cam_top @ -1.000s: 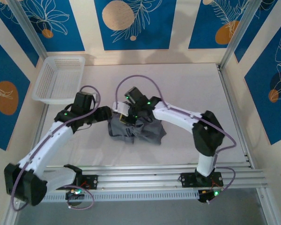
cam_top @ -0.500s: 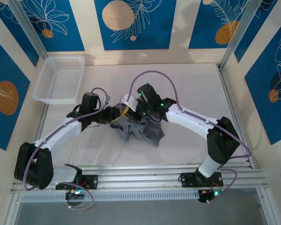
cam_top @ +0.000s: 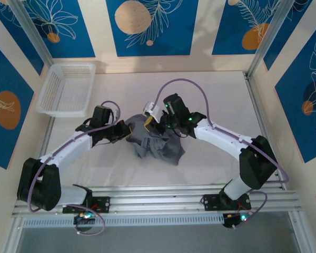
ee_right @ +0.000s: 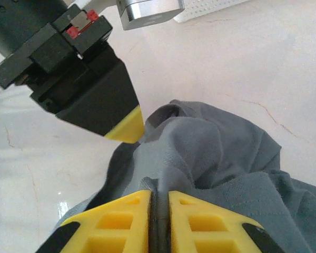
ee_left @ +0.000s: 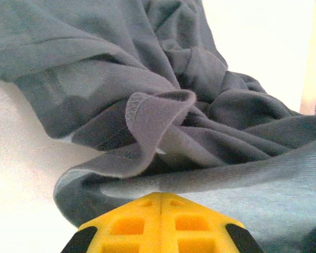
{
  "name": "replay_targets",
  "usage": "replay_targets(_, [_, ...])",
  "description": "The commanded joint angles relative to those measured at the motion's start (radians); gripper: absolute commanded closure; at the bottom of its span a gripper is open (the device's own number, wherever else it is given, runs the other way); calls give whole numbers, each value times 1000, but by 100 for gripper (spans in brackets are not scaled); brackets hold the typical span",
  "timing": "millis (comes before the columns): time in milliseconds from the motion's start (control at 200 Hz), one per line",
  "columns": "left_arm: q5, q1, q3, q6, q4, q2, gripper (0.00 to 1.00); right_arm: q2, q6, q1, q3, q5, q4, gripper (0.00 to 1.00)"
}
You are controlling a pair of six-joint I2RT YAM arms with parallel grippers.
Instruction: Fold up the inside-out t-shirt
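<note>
Shirt: the plain slate-grey soft cloth t-shirt [cam_top: 160, 147] lies in a crumpled heap near the middle of the smooth white bench [cam_top: 221, 100]. It is bunched up, not flat.
My left end effector [cam_top: 127, 132]: it is at the left side of the heap, raised well above the bench. Its yellow fingers are closed tight, and they hold nothing.
Left wrist view: grey cloth lies in thick folds right in front of my yellow fingertips. One stitched hem [ee_left: 147, 110] curls over in the middle.
My right end effector [ee_right: 159, 199]: it is at the far top edge of the heap. Its two yellow fingers stand very close, with just a thin gap, and a raised fold of the t-shirt is caught in that gap.
Both together: my two end effectors are near each other but do not touch. The cloth bunches up between them.
Basket: a white plastic mesh basket [cam_top: 66, 87] sits at the far left corner of the bench, well apart from the t-shirt.
</note>
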State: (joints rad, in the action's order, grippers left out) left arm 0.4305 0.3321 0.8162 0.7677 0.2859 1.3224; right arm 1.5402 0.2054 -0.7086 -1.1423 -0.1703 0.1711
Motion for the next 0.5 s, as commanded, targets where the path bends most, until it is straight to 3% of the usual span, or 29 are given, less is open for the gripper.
replay_targets(0, [-26, -14, -9, -4, 16, 4, 100, -43, -38, 3, 23, -61, -39, 83])
replay_targets(30, [-15, -14, -12, 2, 1, 6, 99, -46, -39, 5, 28, -70, -43, 85])
replay_targets(115, [2, -23, -16, 35, -21, 3, 59, -50, -46, 13, 36, -88, -46, 95])
replay_targets(190, [-6, -43, -18, 55, -20, 2, 37, -55, -49, 22, 44, -115, -49, 100])
replay_targets(305, [-41, -73, -12, 50, 26, 21, 30, -67, -52, 27, 54, -122, -51, 100])
replay_targets(495, [-141, -116, -18, 42, 122, 27, 30, -116, -71, 41, 90, -107, -77, 100])
